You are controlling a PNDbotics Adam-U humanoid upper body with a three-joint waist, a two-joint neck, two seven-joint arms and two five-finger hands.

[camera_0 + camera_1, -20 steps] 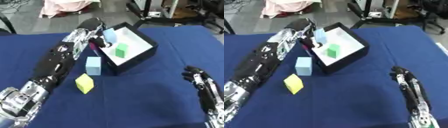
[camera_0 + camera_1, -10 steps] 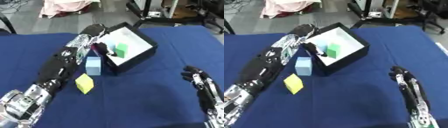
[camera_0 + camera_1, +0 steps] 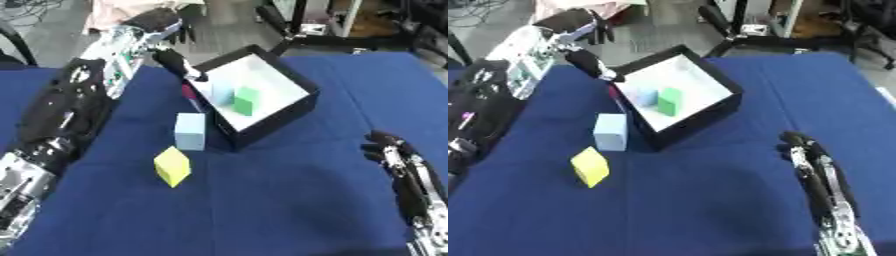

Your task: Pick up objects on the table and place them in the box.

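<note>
Blue cloth covers the table (image 3: 289, 200) across nearly the whole frame, and beyond its far edge at the top lie a grey floor, chair legs and a pink bundle of fabric (image 3: 114, 10).

Near the upper middle sits the box (image 3: 297, 102), black outside and white inside, turned cornerwise. Inside it are a green block (image 3: 245, 101) and a pale blue block (image 3: 221, 93) just beside it on the left. A light blue block (image 3: 190, 131) stands on the cloth just outside the box's left wall, and a yellow block (image 3: 172, 165) lies below it, tilted on an edge, near but apart from it.

The left hand (image 3: 157, 22) shows in the upper left, beyond the box's far left corner, its fingers relaxed and apart, holding nothing; one dark finger reaches down toward the box rim. The right hand (image 3: 389, 147) rests at the lower right, fingers up and slightly bent, empty.

A second ago the left hand hung over the box with the pale blue block between its fingers. Half a second ago it was still low at the box's left rim. Now it has lifted away to the upper left, and the pale blue block lies inside. The outside blocks and the right hand are placed as before.
</note>
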